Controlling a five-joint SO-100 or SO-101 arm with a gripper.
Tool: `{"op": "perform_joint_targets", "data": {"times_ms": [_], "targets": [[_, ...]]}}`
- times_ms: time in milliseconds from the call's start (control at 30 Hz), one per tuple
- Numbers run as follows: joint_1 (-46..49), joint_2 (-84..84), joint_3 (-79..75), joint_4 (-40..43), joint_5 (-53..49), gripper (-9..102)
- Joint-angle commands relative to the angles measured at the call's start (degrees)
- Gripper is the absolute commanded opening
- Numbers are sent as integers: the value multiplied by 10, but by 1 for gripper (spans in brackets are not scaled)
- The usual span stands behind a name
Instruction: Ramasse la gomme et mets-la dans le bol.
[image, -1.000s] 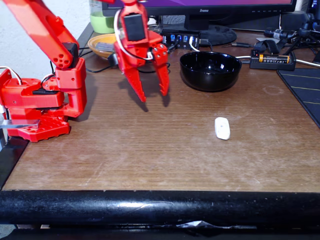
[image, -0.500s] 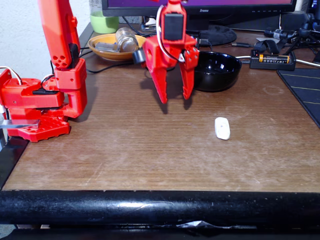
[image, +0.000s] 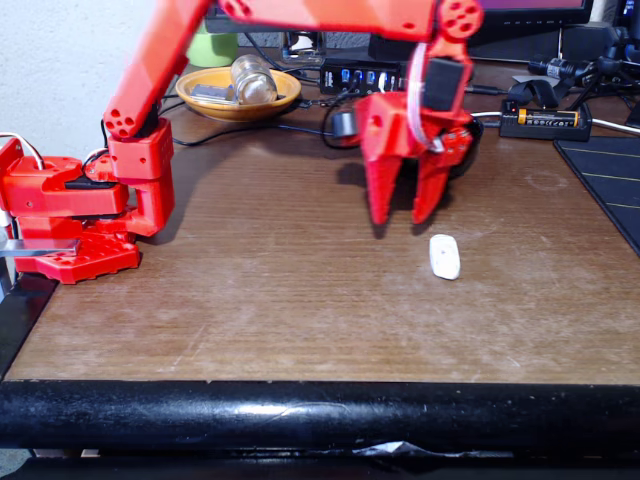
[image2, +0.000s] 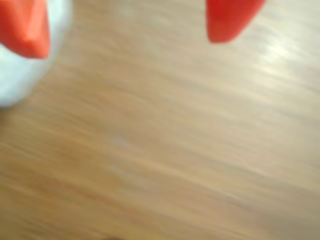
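The small white gomme (image: 444, 256) lies flat on the brown table, right of centre in the fixed view. My red gripper (image: 401, 215) hangs open just left of it and slightly behind, fingertips pointing down, nothing between them. The black bol (image: 471, 138) is almost wholly hidden behind the gripper; a sliver of its rim shows at the right. In the blurred wrist view the two red fingertips (image2: 232, 20) stand wide apart at the top, and the gomme (image2: 20, 75) shows as a pale blob under the left one.
An orange-yellow dish (image: 238, 92) holding a glass jar sits at the back left. The arm's red base (image: 85, 215) stands at the left edge. A USB hub, cables, a battery holder (image: 545, 120) and a black mat (image: 610, 180) crowd the back and right.
The arm has swung right and lowered, from over the table's left-centre to beside the eraser, now covering the bowl. The gripper stays open. The eraser has not moved.
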Motion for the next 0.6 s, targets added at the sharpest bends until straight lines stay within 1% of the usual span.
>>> {"op": "perform_joint_targets", "data": {"times_ms": [0,167,367,567], "targets": [[-9,-3,-168,38,15,18],[-25,4,-149,38,14,18],[-11,-33,-185,38,29,18],[2,-47,-218,38,18,18]]}}
